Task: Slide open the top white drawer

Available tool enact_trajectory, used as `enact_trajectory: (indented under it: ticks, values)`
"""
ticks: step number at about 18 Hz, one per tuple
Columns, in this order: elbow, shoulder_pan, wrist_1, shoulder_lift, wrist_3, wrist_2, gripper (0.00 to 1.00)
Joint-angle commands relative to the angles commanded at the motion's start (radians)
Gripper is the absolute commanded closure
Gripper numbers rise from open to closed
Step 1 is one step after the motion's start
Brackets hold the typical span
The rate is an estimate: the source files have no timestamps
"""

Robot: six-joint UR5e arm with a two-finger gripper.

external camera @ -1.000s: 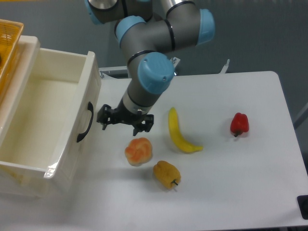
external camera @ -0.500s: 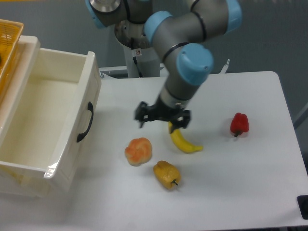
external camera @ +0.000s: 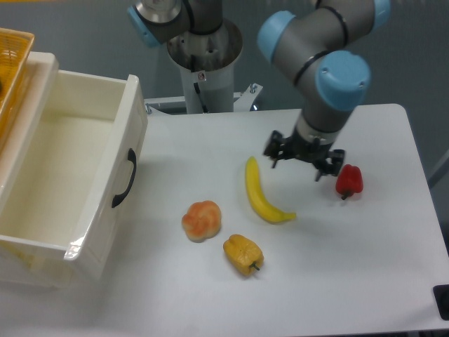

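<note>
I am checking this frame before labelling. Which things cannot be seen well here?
- Top white drawer: left part cut off by the frame's left edge.
- Yellow basket: only a corner shows at the left edge.
- Gripper: fingers small and dark, seen from above; open or shut is unclear.
- Dark object: cut off at the right edge.

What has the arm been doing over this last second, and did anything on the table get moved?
The tool swung from beside the top white drawer's black handle across the table, over the banana, toward the red pepper. It carries nothing. The top white drawer, already pulled out, and all the fruits stayed put.
</note>
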Motion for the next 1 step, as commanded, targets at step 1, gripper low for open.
enact_trajectory:
  ticks: [1]
  values:
    - [0.002, 0.006, 0.023, -0.008, 0.002, 0.000, 0.00]
